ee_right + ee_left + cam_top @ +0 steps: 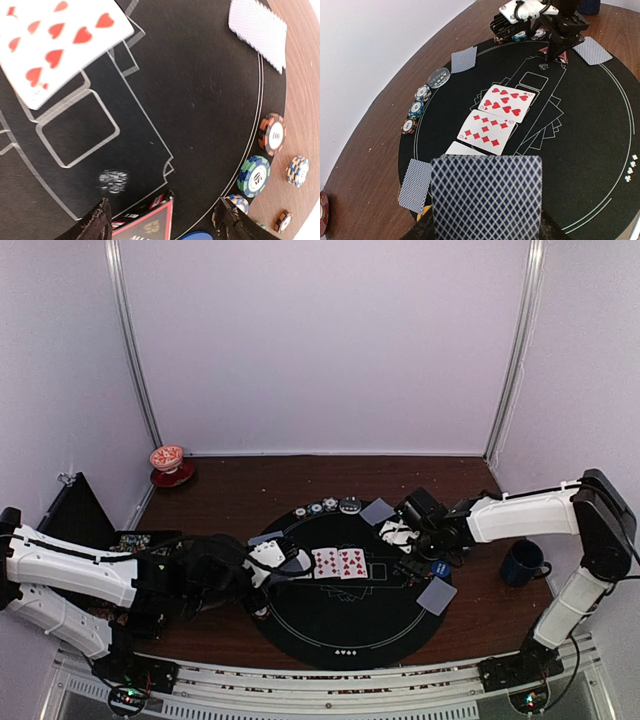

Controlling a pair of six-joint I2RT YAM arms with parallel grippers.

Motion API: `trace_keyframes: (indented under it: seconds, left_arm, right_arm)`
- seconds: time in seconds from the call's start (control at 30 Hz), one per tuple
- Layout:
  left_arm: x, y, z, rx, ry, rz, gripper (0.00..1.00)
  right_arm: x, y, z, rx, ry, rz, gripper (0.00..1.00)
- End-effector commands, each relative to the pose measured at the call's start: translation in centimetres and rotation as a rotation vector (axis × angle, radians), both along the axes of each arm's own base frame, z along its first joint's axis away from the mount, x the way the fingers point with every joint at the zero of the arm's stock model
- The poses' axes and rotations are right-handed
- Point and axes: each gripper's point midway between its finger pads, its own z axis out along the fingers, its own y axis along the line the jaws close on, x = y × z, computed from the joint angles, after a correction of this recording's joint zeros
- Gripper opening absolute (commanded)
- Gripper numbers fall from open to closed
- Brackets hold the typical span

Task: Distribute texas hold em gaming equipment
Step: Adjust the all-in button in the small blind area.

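Face-up red cards, abreast, long axes parallel

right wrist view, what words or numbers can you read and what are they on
"100": on the orange-and-black chip.
Too blurred to read: the number on the green chip.
Cut off by the frame edge, unreadable: gold lettering on the red triangle marker.
Too blurred to read: the corner index on the hearts card.

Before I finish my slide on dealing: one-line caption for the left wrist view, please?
Left gripper holds a blue-backed card above the black mat, two face-up red cards beyond it.
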Motion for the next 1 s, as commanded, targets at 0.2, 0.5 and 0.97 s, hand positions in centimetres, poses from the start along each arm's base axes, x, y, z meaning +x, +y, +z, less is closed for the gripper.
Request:
trace_keyframes:
  seconds: [0.2,0.5,0.97]
  left_arm:
    - [0.5,-0.7,1.7,-0.059,-0.028,0.006,0.54]
    - [0.5,-0.7,1.7,-0.057,-0.028,0.007,0.54]
    - [0.6,-0.7,1.6,-0.053,-0.03,0.013,0.54]
  right_arm:
    - [0.6,-2.6,-1.6,-0.107,-0.023,-0.074,0.71]
    - [0.3,-3.9,-1.9,-0.094,0.036,-0.094,0.7]
    - [-1.2,0.3,2.3,0.129,0.097,0.031,0.75]
